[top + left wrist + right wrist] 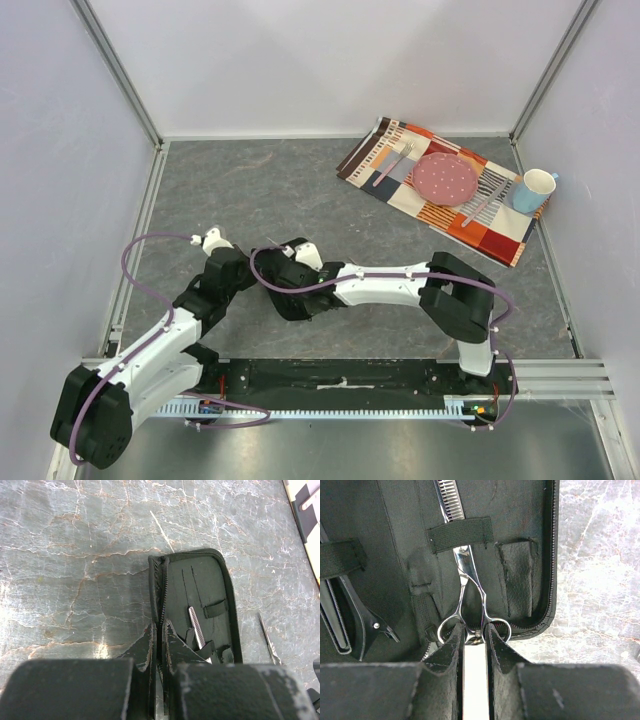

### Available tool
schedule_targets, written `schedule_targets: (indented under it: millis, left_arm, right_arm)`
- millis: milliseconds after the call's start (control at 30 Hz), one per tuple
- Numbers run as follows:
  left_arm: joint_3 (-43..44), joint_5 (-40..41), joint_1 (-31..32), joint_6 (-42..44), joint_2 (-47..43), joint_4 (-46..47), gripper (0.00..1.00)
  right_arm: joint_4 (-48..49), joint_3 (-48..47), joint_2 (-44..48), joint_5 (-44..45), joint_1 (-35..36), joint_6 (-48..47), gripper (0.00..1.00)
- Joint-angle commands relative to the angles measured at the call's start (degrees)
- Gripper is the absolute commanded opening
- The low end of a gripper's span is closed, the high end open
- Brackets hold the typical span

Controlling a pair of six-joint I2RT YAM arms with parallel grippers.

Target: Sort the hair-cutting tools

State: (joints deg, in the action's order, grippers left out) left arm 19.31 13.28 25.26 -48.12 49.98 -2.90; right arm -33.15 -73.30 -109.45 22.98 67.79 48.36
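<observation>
My left fingers [145,650] pinch the edge of the case [200,575]. My right fingers [451,647] squeeze the scissors [468,582] (by the rings) inside it.

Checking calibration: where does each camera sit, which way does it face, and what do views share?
Top external: above, behind the bases, looking down on the grey marbled table; both arms show.
Left wrist: on the left gripper, looking down at the open black fabric zip case; fingers pinch its edge.
Right wrist: on the right gripper, facing silver toothed scissors strapped inside; fingers grip the rings.
Shared: wrist views both show case, scissors.
</observation>
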Motion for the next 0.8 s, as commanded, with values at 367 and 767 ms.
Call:
schedule_targets:
  millis: [367, 767]
  left_arm:
    - [-0.2, -2.6, 1.0, 0.5, -0.1, 1.1, 0.02]
    - [1.1, -2.6, 1.1, 1.7, 0.4, 0.3, 0.02]
  right_arm:
    - [4.1, -10.3, -7.0, 2.2, -5.0, -4.6, 0.07]
    - [9.9, -9.0, -9.3, 0.8, -6.0, -10.1, 0.18]
